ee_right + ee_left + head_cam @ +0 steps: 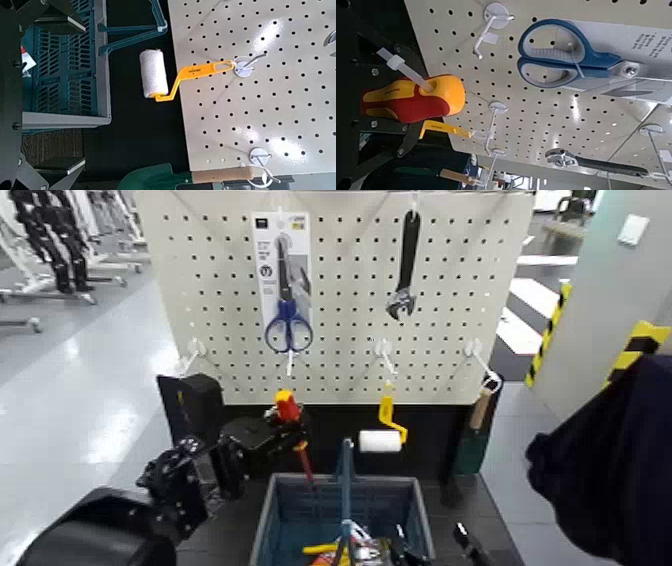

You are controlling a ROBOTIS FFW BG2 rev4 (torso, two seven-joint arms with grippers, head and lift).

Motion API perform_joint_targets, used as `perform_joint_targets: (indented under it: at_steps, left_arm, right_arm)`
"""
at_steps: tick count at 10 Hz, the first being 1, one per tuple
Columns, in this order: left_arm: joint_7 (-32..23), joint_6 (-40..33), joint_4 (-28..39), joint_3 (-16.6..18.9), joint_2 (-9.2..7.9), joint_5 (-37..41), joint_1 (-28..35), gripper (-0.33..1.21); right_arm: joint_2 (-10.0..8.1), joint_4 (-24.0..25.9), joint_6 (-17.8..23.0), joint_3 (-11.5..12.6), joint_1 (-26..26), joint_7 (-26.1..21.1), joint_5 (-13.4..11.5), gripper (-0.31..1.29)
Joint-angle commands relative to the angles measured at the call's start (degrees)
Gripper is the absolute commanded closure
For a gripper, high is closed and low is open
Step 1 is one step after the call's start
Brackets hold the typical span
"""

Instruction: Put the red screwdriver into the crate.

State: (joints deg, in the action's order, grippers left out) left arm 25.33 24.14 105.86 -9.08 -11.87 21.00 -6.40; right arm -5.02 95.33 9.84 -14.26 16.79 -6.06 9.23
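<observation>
Head view, contents by descending size. Pegboard (340, 300): white, upright, across the back of the work area. Crate (283, 512): blue-grey, slotted sides, upright blue centre handle (346, 480), standing below the pegboard at the front; assorted small items lie on its floor, too indistinct to name. Left arm: black, reaching in from the lower left, its tool (272, 433) raised just beyond the crate's far-left corner. Right arm: a dark mass at the right edge; its tool (24, 95) shows only as black framework in the right wrist view, and it is wide open. Scissors (288, 322): blue-handled, on a printed card, hung at upper centre. Wrench (405, 270): black, hung to the right of the scissors. Paint roller (382, 437): yellow handle, white sleeve, hung on a lower hook above the crate. Trowel (480, 410): wooden handle, hung at lower right. Red screwdriver (290, 425): clamped in the left tool, handle up, shaft slanting down over the crate's far-left rim. Left wrist view: the red screwdriver's (411, 99) red-and-yellow handle is pinched between the closed fingers.
</observation>
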Motion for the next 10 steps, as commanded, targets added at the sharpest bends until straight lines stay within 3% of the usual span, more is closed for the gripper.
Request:
perform_joint_targets:
  at_steps: [1,3,5,10]
  left_arm:
    - [-0.63,2.49,0.49,1.00,-0.08,2.03,2.44,1.20]
    - [-0.98,2.14,-1.35,0.91,-0.17,2.82,3.41,1.20]
    - [1.39,-1.99,-9.70,-1.02,-0.17,7.48,2.53,1.20]
    - [0.77,5.48,-14.19,-2.78,-0.08,8.27,0.25,1.20]
  right_arm:
    - [0.01,0.04,0.26,0.02,0.09,0.00,0.00,0.14]
    - [0.01,0.04,0.62,0.02,0.09,0.00,0.00,0.14]
    - [0.01,-0.05,0.88,-0.15,0.00,0.08,0.09,0.14]
    - [-0.07,-0.32,1.49,-0.15,0.00,0.17,0.53,0.14]
